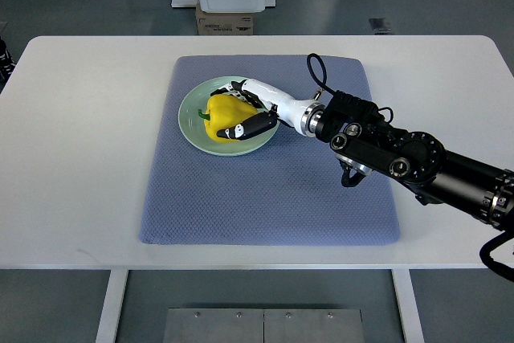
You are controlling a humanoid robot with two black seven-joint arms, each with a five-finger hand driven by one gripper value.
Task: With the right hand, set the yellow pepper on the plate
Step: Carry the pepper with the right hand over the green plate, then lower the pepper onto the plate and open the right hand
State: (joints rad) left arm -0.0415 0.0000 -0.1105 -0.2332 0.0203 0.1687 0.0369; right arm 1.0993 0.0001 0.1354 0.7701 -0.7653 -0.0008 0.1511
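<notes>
A yellow pepper (226,116) with a green stem lies on a pale green plate (193,121) at the upper left of the blue-grey mat. My right hand (245,110) reaches in from the right edge over the plate. Its white and black fingers (250,126) are curled around the pepper from the right side, thumb in front and fingers behind. The pepper rests on the plate inside this grasp. The left arm does not show.
The plate sits on a blue-grey mat (273,190) on a white table (72,158). My dark right forearm (409,158) crosses the mat's right side. A cardboard box (226,22) and a white stand are on the floor beyond the table.
</notes>
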